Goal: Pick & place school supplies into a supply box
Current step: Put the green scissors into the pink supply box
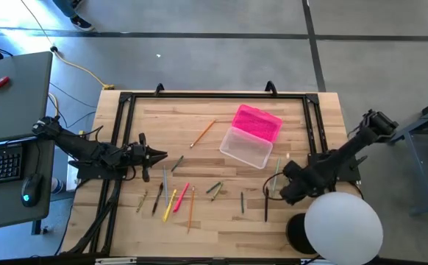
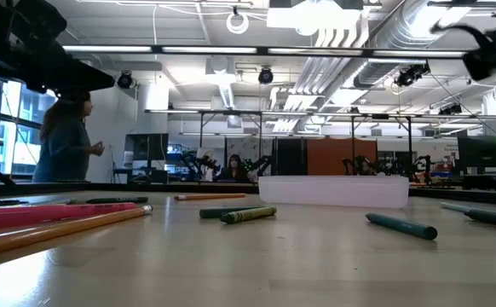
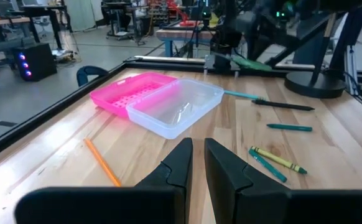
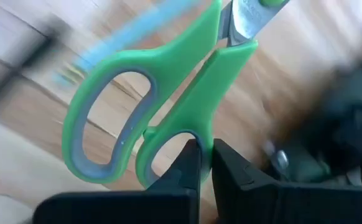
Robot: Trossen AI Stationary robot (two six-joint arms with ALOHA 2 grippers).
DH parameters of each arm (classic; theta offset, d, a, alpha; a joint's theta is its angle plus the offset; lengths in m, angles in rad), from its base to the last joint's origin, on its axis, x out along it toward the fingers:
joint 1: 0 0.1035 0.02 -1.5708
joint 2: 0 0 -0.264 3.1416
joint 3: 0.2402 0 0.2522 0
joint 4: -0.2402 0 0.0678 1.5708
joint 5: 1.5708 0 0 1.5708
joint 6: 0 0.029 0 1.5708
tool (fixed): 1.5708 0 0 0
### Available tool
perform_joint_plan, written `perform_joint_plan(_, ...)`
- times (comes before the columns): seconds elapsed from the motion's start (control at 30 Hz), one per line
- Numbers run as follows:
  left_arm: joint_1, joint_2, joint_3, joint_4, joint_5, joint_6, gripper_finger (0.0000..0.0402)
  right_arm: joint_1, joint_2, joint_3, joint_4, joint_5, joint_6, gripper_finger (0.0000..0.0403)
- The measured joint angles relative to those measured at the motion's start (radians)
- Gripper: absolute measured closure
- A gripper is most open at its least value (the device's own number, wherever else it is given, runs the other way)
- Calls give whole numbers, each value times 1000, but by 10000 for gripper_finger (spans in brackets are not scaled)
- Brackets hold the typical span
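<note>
The right gripper (image 4: 206, 155) is pinched on the green-handled scissors (image 4: 162, 93), its 2 fingers pressed together on the rim of one handle loop, the blades pointing away from the wrist. It sits low at the table's right side, just beside a dark pen (image 1: 266, 204). The clear supply box (image 1: 246, 146) lies ahead of it toward the table's middle, its pink lid (image 1: 257, 122) touching the box's far side. The left gripper (image 1: 157, 155) waits at the left, fingers nearly together, holding nothing. An orange pencil (image 1: 203, 133) lies ahead of it. More pens and crayons lie scattered just beside it.
</note>
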Motion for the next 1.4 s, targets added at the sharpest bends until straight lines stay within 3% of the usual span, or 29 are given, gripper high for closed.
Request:
perform_joint_plan(0.2, 0, 0, 0, 1, 22, 0, 328, -147, -31, 61, 50, 201, -248, 394)
perform_joint_plan(0.47, 0, 0, 0, 2, 23, 0, 328, -437, -4, 66, 359, 136, -918, 393)
perform_joint_plan(0.6, 0, 0, 0, 2, 23, 0, 328, -553, 39, 66, 412, 114, -1120, 394)
perform_joint_plan(0.7, 0, 0, 0, 6, 23, 0, 328, -620, 95, 66, 430, 109, -1184, 395)
perform_joint_plan(0.97, 0, 0, 0, 3, 23, 0, 328, -696, 261, 66, 436, -38, -1276, 392)
perform_joint_plan(1.4, 0, 0, 0, 5, 19, 0, 328, -757, 333, 66, 532, 25, -1388, 391)
